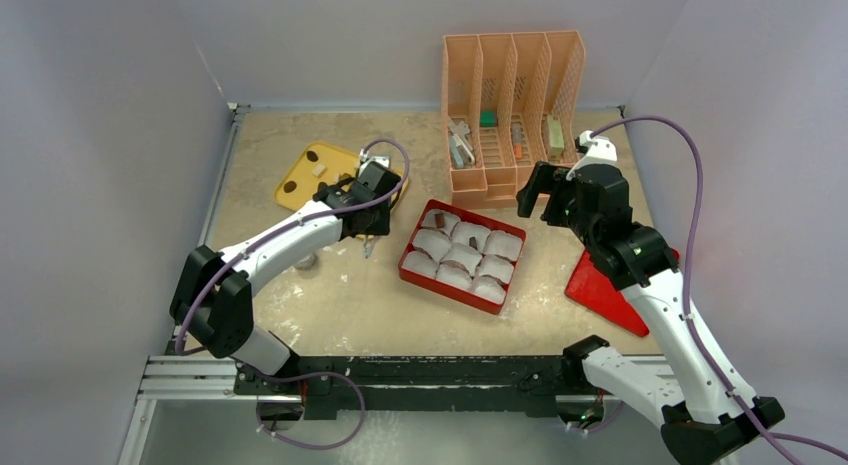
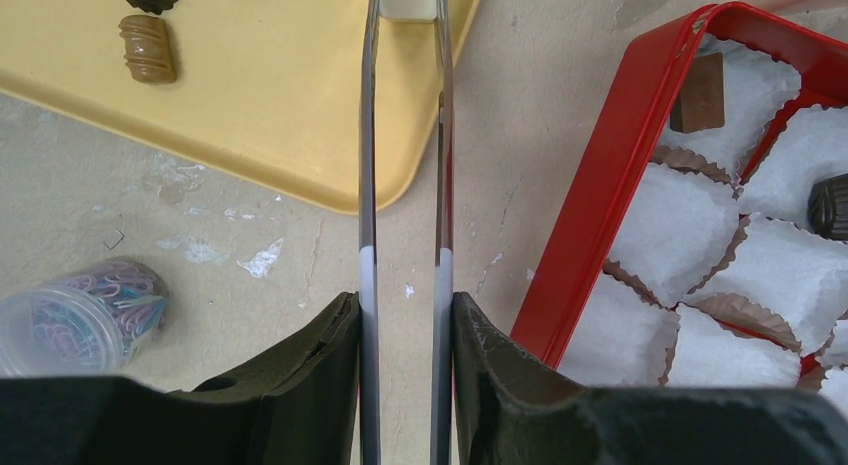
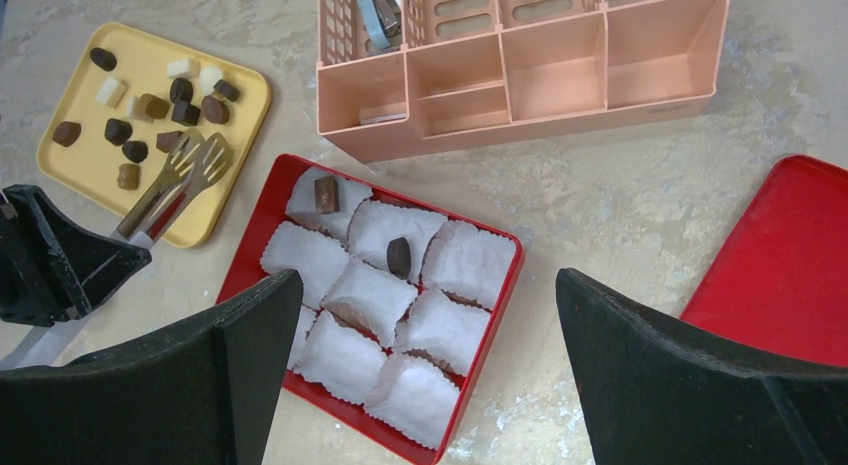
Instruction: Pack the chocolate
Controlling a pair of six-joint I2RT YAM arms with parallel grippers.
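— Two pieces of chocolate (image 3: 399, 256) sit in the red box (image 3: 252, 225), right beneath our right tool (image 1: 540, 197), whose jaws stand wide apart. And the others?
— Ahead of our left tool (image 2: 405, 325), on the yellow tray (image 3: 245, 110). That tool is clamped on the tongs (image 3: 183, 160).
— We judge each piece light, smooth and easily marred.
— So we should pinch gently across the flat sides, low down.

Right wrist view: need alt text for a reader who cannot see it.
A red rectangular tin lined with white crinkled paper cups, two holding one chocolate piece each, lies below the open right gripper. Metal tongs held by the left gripper reach over a yellow tray of loose chocolates; a peach slotted organiser stands behind.
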